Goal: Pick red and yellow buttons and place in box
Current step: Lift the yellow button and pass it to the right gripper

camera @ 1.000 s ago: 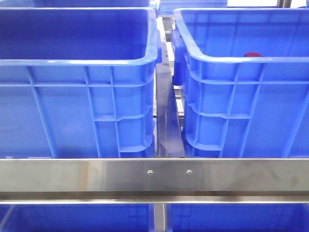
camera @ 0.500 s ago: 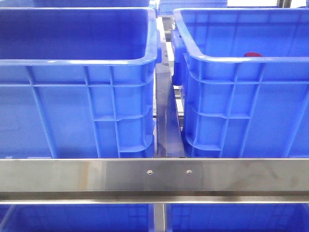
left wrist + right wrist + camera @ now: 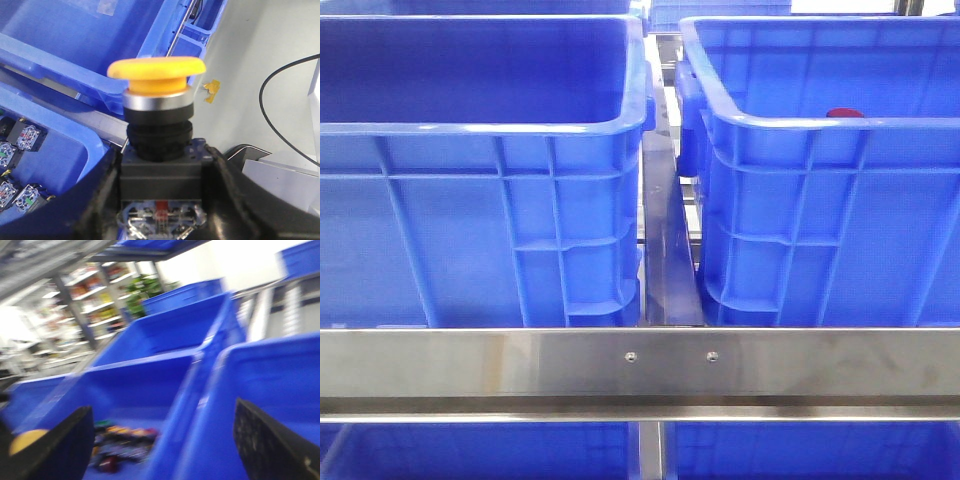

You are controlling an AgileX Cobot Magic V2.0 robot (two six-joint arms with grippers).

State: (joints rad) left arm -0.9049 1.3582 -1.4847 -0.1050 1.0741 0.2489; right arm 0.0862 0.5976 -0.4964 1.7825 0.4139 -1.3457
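Observation:
My left gripper (image 3: 160, 200) is shut on the black body of the yellow button (image 3: 156, 70), whose orange-yellow cap stands upright above the fingers, over a blue crate's edge. In the front view the box (image 3: 820, 220) is the right-hand crate. A dark red cap (image 3: 844, 113) of a red button peeks over its near rim. Neither gripper shows in the front view. The right wrist view is blurred. My right gripper (image 3: 165, 450) is open with nothing between its fingers, above blue crates, one holding a pile of buttons (image 3: 122, 442).
A second blue crate (image 3: 470, 220) with a darker inner wall stands left of the box. A steel rail (image 3: 640, 365) crosses in front of both. Several small contact blocks (image 3: 20, 165) lie in the crate under my left gripper. A black cable (image 3: 280, 100) runs over the floor.

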